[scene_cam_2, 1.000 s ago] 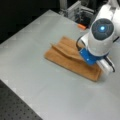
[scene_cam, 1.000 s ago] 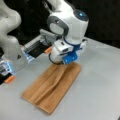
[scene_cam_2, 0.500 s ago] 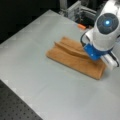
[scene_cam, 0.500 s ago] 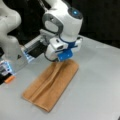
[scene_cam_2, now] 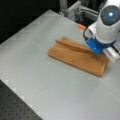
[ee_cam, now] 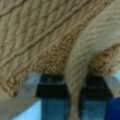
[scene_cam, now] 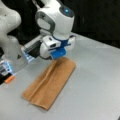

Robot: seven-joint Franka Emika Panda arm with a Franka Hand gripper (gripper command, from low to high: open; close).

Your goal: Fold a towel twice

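Observation:
The orange-brown towel [scene_cam: 50,85] [scene_cam_2: 75,56] lies on the grey table [scene_cam: 100,85] as a long narrow strip with a raised crease along its length. My gripper [scene_cam: 58,53] [scene_cam_2: 96,47] sits low over one short end of the strip, with its blue fingers down at the cloth. In the wrist view a fold of the towel [ee_cam: 37,32] runs down between the dark pads [ee_cam: 50,91], and the gripper [ee_cam: 73,100] is shut on it. The fingers are visible at the towel's edge in both front views.
A small orange object [scene_cam: 9,79] [scene_cam_2: 81,26] lies near the arm's white base [scene_cam: 10,37]. A metal frame [scene_cam_2: 75,10] stands behind the table. A dark perforated board [scene_cam_2: 15,107] borders the table's lower left corner.
The gripper has shifted a little along the towel's end while staying shut on the cloth. The towel's crease and long front edge have moved with it.

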